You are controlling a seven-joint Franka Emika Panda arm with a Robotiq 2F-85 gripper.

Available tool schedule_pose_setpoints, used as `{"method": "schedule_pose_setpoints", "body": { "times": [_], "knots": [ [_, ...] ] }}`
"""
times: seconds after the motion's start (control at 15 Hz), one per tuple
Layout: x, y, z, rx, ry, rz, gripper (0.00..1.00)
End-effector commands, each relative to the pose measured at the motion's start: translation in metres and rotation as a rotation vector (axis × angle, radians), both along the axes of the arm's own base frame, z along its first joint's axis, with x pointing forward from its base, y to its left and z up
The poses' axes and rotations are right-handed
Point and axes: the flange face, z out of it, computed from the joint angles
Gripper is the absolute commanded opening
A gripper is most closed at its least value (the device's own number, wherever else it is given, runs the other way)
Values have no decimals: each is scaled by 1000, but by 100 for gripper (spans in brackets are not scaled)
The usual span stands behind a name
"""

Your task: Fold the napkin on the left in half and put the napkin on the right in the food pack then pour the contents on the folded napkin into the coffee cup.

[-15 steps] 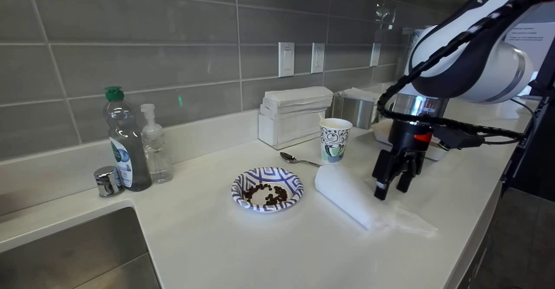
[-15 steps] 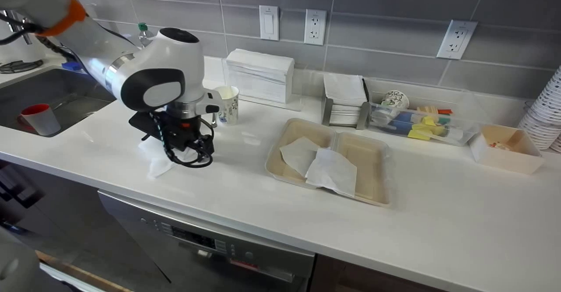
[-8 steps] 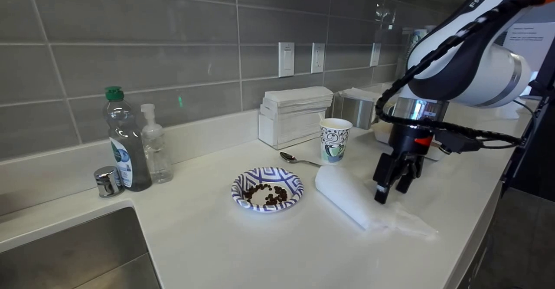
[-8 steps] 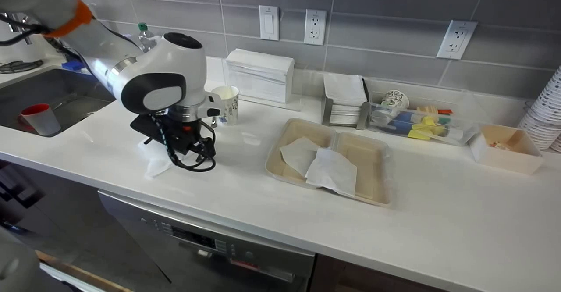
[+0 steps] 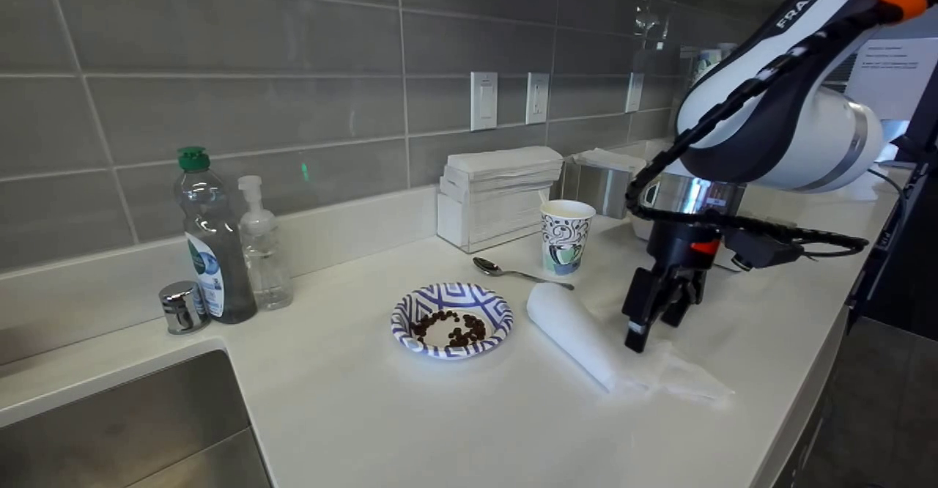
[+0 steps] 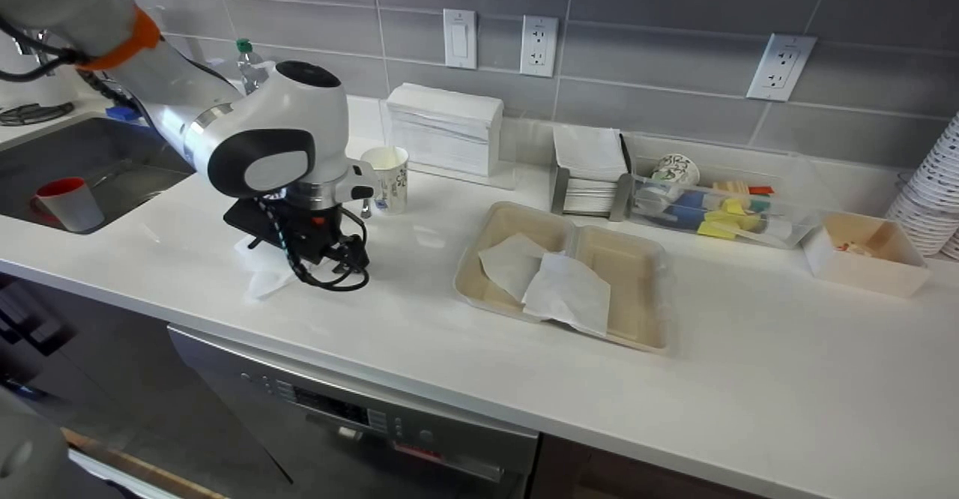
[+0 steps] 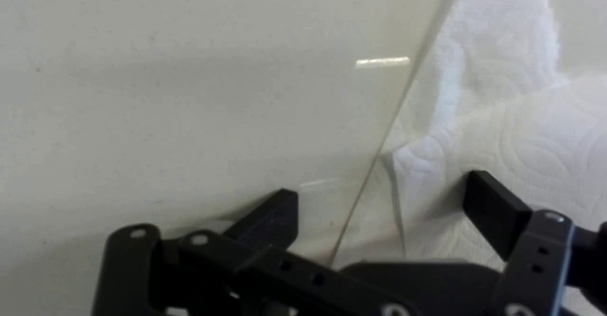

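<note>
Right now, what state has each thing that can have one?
Claw, open
Napkin near claw, partly folded
Food pack, open, bearing white sheets
Coffee cup, upright, lidless
Plate, holding loose dark bits
Spoon, lying flat
Tall bottle, upright, capped
Pump bottle, upright
Mug, uncovered
Box, open
Steel holder, stocked

My fingers [image 7: 495, 209] are black, the napkin [image 7: 536, 150] white with embossed curves. I see dark brown contents [image 5: 476, 328], a white plate [image 5: 452, 295] with geometric violet-blue bands, a white coffee cup [image 5: 565, 240] swirled black above blue-green, and a tan food pack [image 6: 628, 274].
</note>
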Motion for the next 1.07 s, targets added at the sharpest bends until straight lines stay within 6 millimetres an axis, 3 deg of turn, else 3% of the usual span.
{"method": "schedule_pose_setpoints", "body": {
  "times": [0.0,0.13,0.4,0.53,0.6,0.8,1.0],
  "knots": [
    [9,15,-11,-11,-2,22,100],
    [13,22,-10,-13,-5,41,100],
    [18,32,-8,-17,-14,71,69],
    [20,36,-7,-18,-19,82,61],
    [21,37,-7,-18,-19,86,66],
    [22,38,-6,-18,-19,92,62],
    [24,42,-2,-17,-29,101,47]
  ]
}}
